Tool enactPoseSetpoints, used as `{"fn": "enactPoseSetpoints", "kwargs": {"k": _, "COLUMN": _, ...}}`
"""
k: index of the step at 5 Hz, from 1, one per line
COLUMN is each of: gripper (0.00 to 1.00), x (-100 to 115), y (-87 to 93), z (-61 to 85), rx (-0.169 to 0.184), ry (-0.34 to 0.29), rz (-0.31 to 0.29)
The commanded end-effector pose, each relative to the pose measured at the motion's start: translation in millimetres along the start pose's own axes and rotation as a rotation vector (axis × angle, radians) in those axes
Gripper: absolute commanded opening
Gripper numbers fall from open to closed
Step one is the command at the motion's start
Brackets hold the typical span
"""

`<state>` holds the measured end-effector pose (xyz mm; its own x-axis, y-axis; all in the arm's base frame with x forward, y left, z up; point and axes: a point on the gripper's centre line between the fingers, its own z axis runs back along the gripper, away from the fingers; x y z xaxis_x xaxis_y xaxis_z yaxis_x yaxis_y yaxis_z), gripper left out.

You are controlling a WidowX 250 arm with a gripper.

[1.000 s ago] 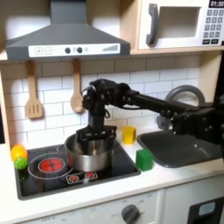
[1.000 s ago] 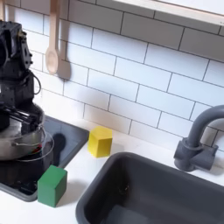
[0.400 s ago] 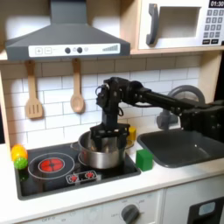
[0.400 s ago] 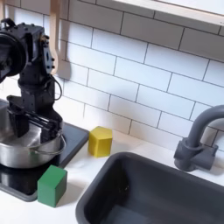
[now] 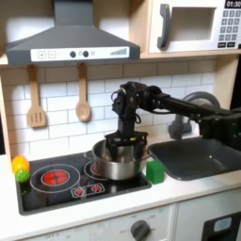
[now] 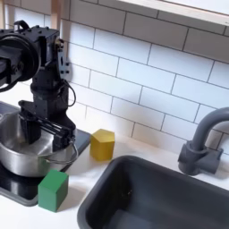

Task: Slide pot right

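Starting at the first exterior view's left: resting on the white counter, a small yellow-and-green toy vegetable (image 5: 18,168); glowing just beside it, the red ringed burner (image 5: 56,176) of the black toy stovetop (image 5: 47,196).

Sitting next on the stovetop's right-hand part, near its right edge, the shiny silver round metal pot (image 5: 117,161), lidless and upright in both exterior views (image 6: 21,148).

Standing just right of the pot, very close and perhaps touching it, a small green cube block (image 5: 155,171), seen in the second exterior view (image 6: 53,190) at the stovetop's front corner. Lying further right, a yellow cube block (image 6: 103,143) by the tiled wall, then the dark grey sink basin (image 6: 165,192) with its grey curved faucet (image 6: 202,141).

Risking, on any further slide right: bumping the green cube and shoving it toward the sink, or tipping the pot's base off the stovetop's edge. Risking also a slip of the fingers along the pot's inside, given smooth metal and a sideways pull.

Reaching down from above, the black gripper (image 5: 125,143) on its black arm, fingertips dipping inside the pot, spread apart, in the second exterior view (image 6: 46,127) one toward the pot's right; pot directly beneath and in front. Not clamped on the rim.
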<state>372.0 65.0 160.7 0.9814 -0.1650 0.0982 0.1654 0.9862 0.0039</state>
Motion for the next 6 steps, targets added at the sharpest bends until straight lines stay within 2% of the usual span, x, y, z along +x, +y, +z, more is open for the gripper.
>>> {"fn": "enactPoseSetpoints", "kwargs": {"k": 1, "gripper": 1.00, "x": -2, "y": -4.6, "z": 2.5, "rx": 0.013, "ry": -0.010, "rz": -0.017}}
{"fn": "enactPoseSetpoints", "kwargs": {"k": 3, "gripper": 1.00, "x": -1, "y": -1.4, "z": 25.0, "rx": 0.030, "ry": -0.058, "rz": -0.015}}
{"fn": "enactPoseSetpoints", "kwargs": {"k": 4, "gripper": 1.00, "x": -4, "y": -4.1, "z": 34.5, "rx": 0.020, "ry": -0.044, "rz": -0.039}}
{"fn": "enactPoseSetpoints", "kwargs": {"k": 6, "gripper": 1.00, "x": -1, "y": -5.8, "z": 34.1, "rx": 0.023, "ry": -0.048, "rz": -0.045}}
